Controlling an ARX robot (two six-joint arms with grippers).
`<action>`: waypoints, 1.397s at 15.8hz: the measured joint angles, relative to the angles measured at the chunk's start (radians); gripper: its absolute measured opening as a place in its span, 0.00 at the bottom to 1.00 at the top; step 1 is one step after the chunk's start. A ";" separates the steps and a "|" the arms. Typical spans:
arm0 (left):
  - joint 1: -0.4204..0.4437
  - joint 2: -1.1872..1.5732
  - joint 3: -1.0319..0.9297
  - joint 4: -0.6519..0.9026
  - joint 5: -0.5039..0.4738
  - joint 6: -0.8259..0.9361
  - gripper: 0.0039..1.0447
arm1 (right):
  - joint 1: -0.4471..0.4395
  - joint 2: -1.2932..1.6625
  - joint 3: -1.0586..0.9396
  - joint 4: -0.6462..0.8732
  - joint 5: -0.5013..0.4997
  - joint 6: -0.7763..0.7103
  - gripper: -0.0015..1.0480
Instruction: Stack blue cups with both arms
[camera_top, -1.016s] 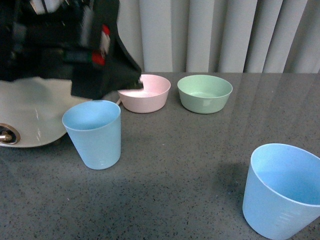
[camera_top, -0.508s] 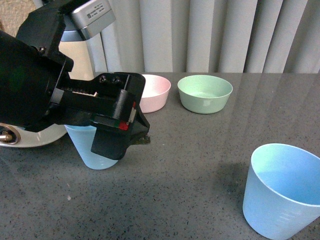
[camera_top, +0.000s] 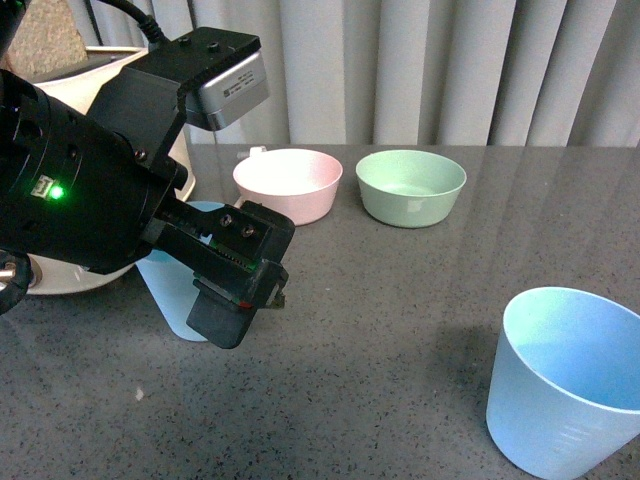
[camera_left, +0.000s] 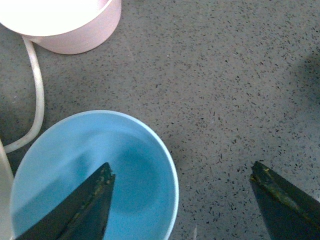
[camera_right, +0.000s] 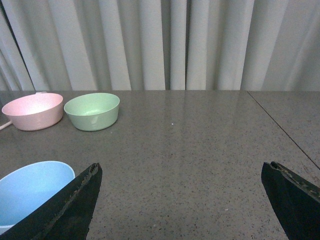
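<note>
On my feed a dark grey speckled desk (camera_top: 420, 300) fills the lower part of the front view, its top slightly glossy. Behind its far edge a pale grey curtain (camera_top: 450, 70) hangs in vertical pleats across the whole backdrop. The light is soft and even, and the folds reflect faintly near the back. The right wrist view shows a thin seam (camera_right: 280, 127) crossing the desk.

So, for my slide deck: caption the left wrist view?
Open left gripper straddles the rim of the blue cup, one finger over its opening, the pink bowl nearby on the grey table.
</note>
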 joint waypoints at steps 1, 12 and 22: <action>-0.006 0.006 0.002 -0.002 0.004 0.007 0.70 | 0.000 0.000 0.000 0.000 0.000 0.000 0.94; -0.082 -0.046 0.068 -0.114 0.024 0.069 0.02 | 0.000 0.000 0.000 0.000 0.000 0.000 0.94; -0.277 0.049 0.113 -0.128 0.018 0.156 0.02 | 0.000 0.000 0.000 0.000 0.000 0.000 0.94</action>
